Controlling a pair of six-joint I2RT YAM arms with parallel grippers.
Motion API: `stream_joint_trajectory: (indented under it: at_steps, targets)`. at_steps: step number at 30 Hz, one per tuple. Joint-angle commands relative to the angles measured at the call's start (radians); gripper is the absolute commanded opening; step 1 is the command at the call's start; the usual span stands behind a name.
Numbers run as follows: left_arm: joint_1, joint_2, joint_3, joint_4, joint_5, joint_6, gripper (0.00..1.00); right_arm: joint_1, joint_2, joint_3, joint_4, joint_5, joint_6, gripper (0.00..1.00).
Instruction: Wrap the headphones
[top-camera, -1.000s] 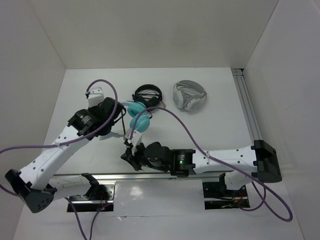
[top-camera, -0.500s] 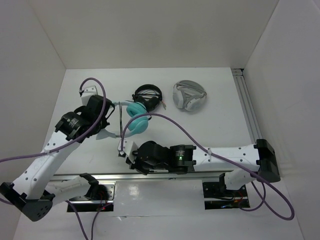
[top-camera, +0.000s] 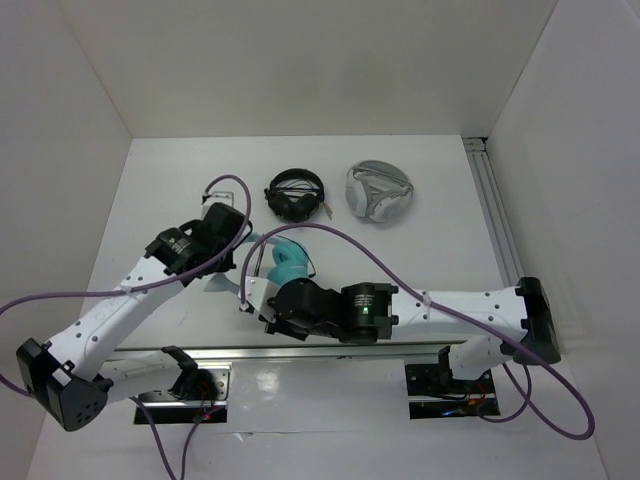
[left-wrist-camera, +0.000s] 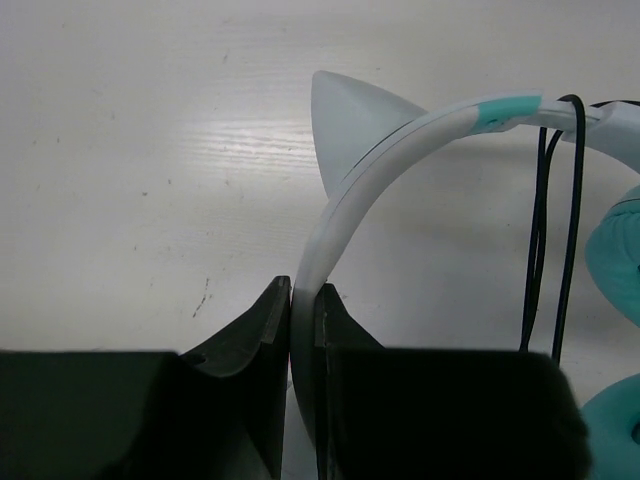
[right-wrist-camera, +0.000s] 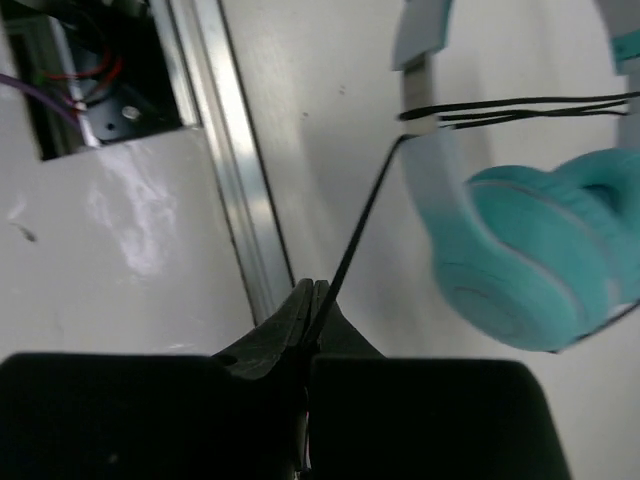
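Note:
The teal headphones (top-camera: 287, 262) hang above the table's front between my two arms. My left gripper (top-camera: 240, 262) is shut on their pale headband (left-wrist-camera: 340, 205), close to a cat-ear point (left-wrist-camera: 345, 120). My right gripper (top-camera: 248, 302) sits near the front edge and is shut on the thin black cable (right-wrist-camera: 358, 225). The cable runs taut up to the headband (right-wrist-camera: 425, 150), where strands cross it. A teal ear cup (right-wrist-camera: 530, 260) lies to the right of it. In the left wrist view, cable strands (left-wrist-camera: 545, 230) hang over the band beside a teal cup (left-wrist-camera: 618, 250).
All-black headphones (top-camera: 295, 195) and grey-white headphones (top-camera: 378, 192) lie at the back of the table. An aluminium rail (top-camera: 497, 220) runs along the right side. Another rail (right-wrist-camera: 230, 180) lines the front edge right by my right gripper.
My left arm swung right and nearer with the headband, so the teal headphones shifted toward the front. My right gripper kept its hold on the cable near the front edge.

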Motion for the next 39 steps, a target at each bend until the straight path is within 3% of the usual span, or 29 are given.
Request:
stream_joint_trajectory:
  at_steps: [1, 9, 18, 20, 29, 39]
  targets:
    - [-0.063, -0.011, -0.022, 0.18, -0.089, 0.112, 0.0, 0.036, -0.03, 0.07, -0.068, 0.139, -0.068, 0.0]
    - [-0.305, -0.1, -0.076, 0.205, -0.166, 0.223, 0.0, 0.036, -0.02, 0.015, -0.128, 0.347, -0.121, 0.07]
    - [-0.368, -0.173, -0.098, 0.216, -0.062, 0.27, 0.0, 0.036, -0.087, -0.126, -0.017, 0.482, -0.141, 0.26]
    - [-0.368, -0.184, -0.098, 0.216, -0.018, 0.281, 0.0, 0.013, -0.087, -0.157, 0.009, 0.472, -0.141, 0.26]
    - [-0.446, -0.184, -0.089, 0.145, 0.076, 0.29, 0.0, -0.083, -0.087, -0.217, 0.138, 0.475, -0.18, 0.01]
    - [-0.466, -0.166, -0.089, 0.145, 0.173, 0.3, 0.0, -0.106, -0.151, -0.238, 0.246, 0.499, -0.228, 0.01]
